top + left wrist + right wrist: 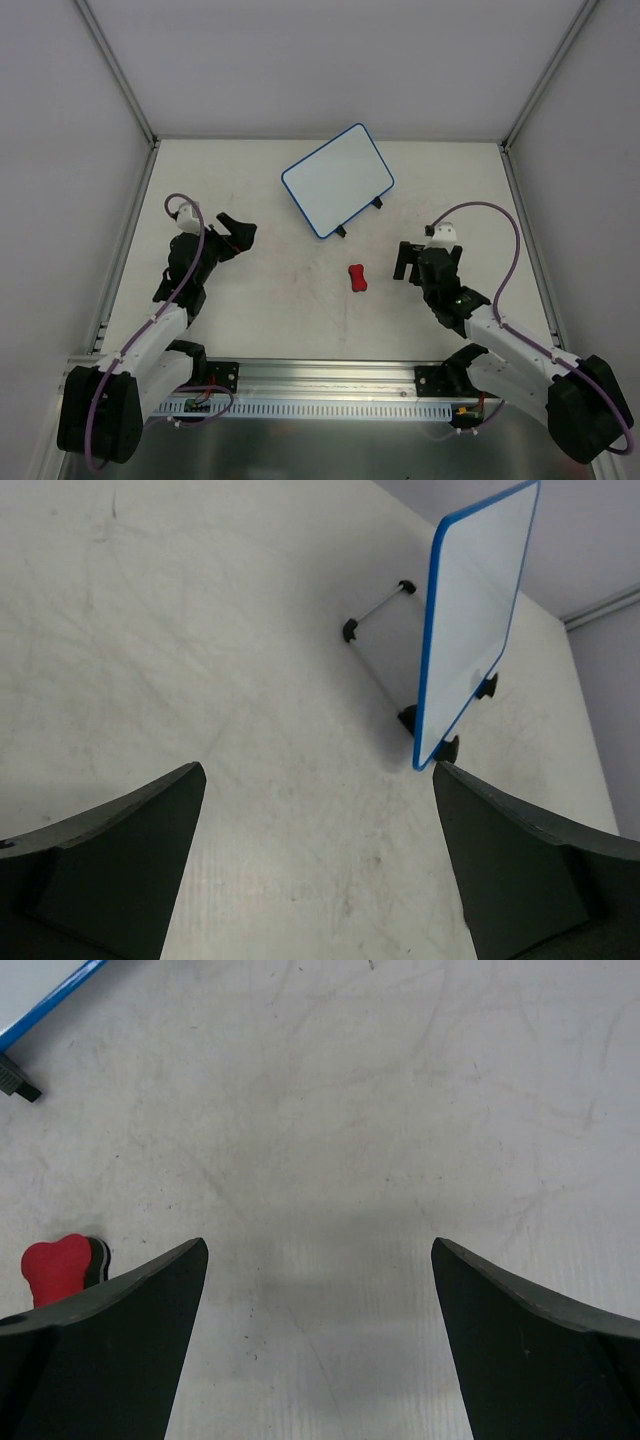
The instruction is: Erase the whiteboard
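The whiteboard [337, 180], white with a thin blue rim and black feet, stands tilted at the back middle of the table; its face shows no marks. It also shows in the left wrist view [478, 615], at a slant, and a corner of it in the right wrist view [40, 995]. A small red bone-shaped eraser [357, 277] lies in front of the board, and shows at the left in the right wrist view [57, 1267]. My left gripper [238, 234] is open and empty, left of the board. My right gripper [402, 262] is open and empty, right of the eraser.
Grey walls with metal posts enclose the table [270, 300] at back and sides. A metal rail [330, 390] runs along the near edge between the arm bases. The board's wire stand [375, 610] sticks out behind it.
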Controlling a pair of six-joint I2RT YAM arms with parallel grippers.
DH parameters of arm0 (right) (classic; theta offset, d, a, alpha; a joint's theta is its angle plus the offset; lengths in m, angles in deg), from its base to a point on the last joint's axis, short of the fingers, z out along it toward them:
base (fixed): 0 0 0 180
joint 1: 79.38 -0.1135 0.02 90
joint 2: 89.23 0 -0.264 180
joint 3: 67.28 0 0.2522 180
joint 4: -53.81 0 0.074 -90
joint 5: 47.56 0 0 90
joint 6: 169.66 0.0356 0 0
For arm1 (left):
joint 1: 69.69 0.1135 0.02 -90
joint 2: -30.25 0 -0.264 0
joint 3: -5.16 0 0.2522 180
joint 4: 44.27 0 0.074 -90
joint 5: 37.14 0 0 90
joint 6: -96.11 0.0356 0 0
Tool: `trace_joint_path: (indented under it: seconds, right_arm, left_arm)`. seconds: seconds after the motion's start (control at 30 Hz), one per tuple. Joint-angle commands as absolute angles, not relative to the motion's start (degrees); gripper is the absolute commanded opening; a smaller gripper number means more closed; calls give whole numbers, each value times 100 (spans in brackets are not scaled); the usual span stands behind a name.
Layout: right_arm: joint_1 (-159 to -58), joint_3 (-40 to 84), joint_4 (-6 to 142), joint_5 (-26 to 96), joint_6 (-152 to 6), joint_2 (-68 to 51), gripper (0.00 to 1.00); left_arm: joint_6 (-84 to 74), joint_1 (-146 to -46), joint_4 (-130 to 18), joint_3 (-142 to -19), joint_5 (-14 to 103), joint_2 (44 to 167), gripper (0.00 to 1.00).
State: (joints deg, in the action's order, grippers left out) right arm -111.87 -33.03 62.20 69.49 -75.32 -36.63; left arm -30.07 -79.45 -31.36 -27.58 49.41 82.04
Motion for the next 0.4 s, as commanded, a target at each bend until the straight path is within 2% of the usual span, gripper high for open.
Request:
trace_joint_path:
  seconds: [0.0, 0.37]
  right_arm:
    - [-11164, -3111, 5517, 7364, -7351, -3536, 99]
    - [-11164, -2838, 5517, 6907, -7509, -3307, 99]
  left_arm:
    - [-2624, -7989, -3474, -2556, 4837, 8131, 99]
    - [-2570, -7988, -3395, -2661, 4609, 8289, 99]
